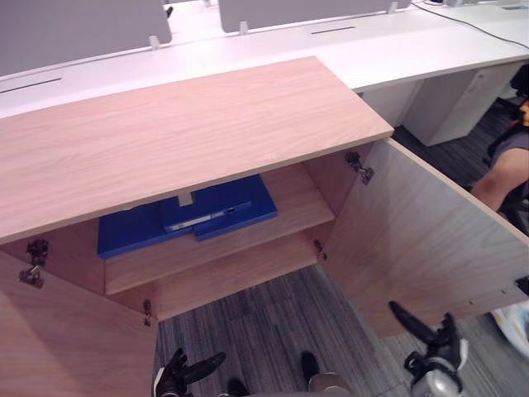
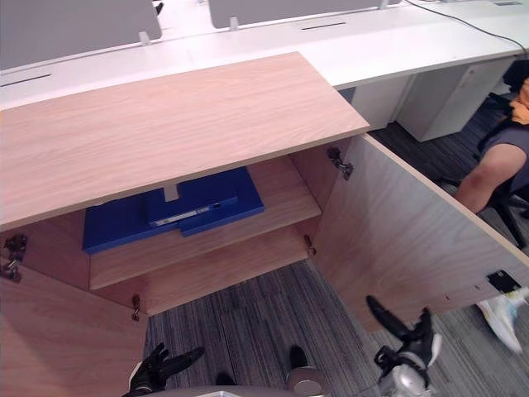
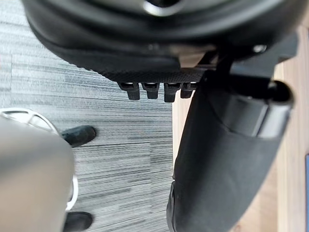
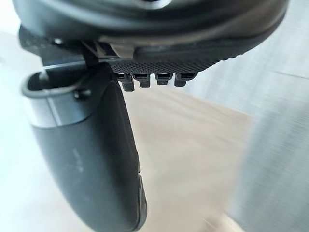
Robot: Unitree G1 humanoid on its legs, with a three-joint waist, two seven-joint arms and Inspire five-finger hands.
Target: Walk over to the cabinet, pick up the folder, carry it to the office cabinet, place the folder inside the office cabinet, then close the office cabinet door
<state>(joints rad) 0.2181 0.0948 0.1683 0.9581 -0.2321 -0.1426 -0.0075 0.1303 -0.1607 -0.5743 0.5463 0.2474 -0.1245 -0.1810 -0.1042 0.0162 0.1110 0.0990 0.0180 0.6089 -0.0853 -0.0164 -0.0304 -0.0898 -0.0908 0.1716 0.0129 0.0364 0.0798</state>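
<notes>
The left hand [image 1: 183,370] is hanging low at 7 o'clock in the head views, its fingers relaxed and spread apart, gripping nothing. The right hand [image 1: 431,346] is hanging at 5 o'clock, likewise loose and empty, with the thumb sticking out toward the cabinet. The white desk [image 1: 397,41] is running across from 10 to 2 o'clock, with grey partitions [image 1: 74,29] standing along it. The office cabinet [image 1: 182,132] is taking up the middle, its wooden top spreading from 9 o'clock to the centre. The grey striped carpet [image 1: 264,318] is showing at 6 o'clock between the two hands. The right door [image 1: 421,240] is standing swung wide at 4 o'clock, just beside the right hand, and the left door [image 1: 66,331] is standing open at 8 o'clock. The blue folder [image 1: 186,217] is lying flat on the upper shelf [image 1: 293,203] inside the cabinet, just 8 o'clock of centre, partly tucked under the top's front edge, well apart from both hands. A person's leg [image 1: 502,175] is showing at 3 o'clock. A metal hinge [image 1: 359,168] is sitting at the right door's upper corner.
</notes>
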